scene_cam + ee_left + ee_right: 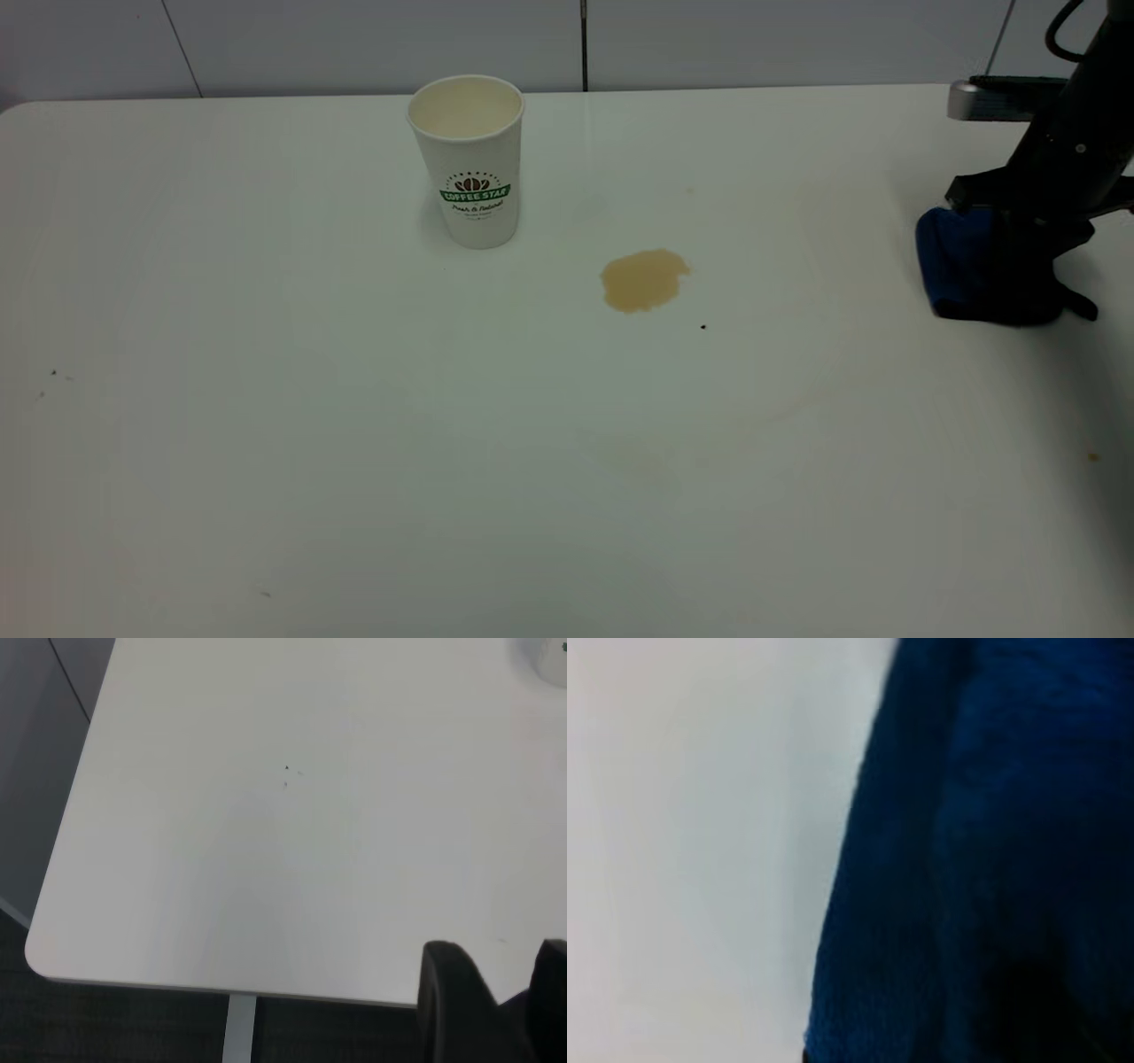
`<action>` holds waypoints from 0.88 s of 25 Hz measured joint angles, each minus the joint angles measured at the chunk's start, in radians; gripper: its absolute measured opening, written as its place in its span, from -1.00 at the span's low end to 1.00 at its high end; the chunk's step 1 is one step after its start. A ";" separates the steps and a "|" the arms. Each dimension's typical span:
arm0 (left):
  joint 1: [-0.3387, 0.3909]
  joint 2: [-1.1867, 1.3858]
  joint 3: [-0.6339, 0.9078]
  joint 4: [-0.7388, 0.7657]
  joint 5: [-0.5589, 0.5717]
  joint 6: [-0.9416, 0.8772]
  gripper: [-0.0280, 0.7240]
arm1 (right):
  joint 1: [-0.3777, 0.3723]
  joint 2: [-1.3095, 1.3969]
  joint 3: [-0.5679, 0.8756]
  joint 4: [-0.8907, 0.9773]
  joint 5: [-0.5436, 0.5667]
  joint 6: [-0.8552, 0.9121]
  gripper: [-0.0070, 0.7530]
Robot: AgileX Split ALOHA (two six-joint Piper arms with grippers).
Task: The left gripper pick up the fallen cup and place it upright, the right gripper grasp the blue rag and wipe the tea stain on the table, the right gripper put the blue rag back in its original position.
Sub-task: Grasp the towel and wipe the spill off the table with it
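the cup [468,159], white with a green coffee star banner, stands upright at about 11 o'clock on the table [354,443]. the tea stain [644,279], a light brown blotch, lies near centre. at 3 o'clock the right gripper [1019,266] is down on the bunched blue rag [952,266]; whether its jaws grip it i cannot tell.

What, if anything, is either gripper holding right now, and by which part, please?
The right gripper is down on the blue rag, apparently at its right-hand part; whether it grips cannot be told. The left gripper holds nothing.
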 joint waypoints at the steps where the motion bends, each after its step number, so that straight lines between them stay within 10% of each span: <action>1: 0.000 0.000 0.000 0.000 0.000 0.000 -0.30 | 0.025 0.000 0.000 -0.001 0.006 -0.002 -0.78; 15: 0.000 0.000 0.000 0.000 0.000 0.000 -0.30 | 0.499 0.019 -0.065 0.086 0.094 0.018 -0.78; 22: 0.000 0.000 0.000 0.000 0.000 0.000 -0.30 | 0.616 0.085 -0.205 0.078 0.098 0.064 -0.78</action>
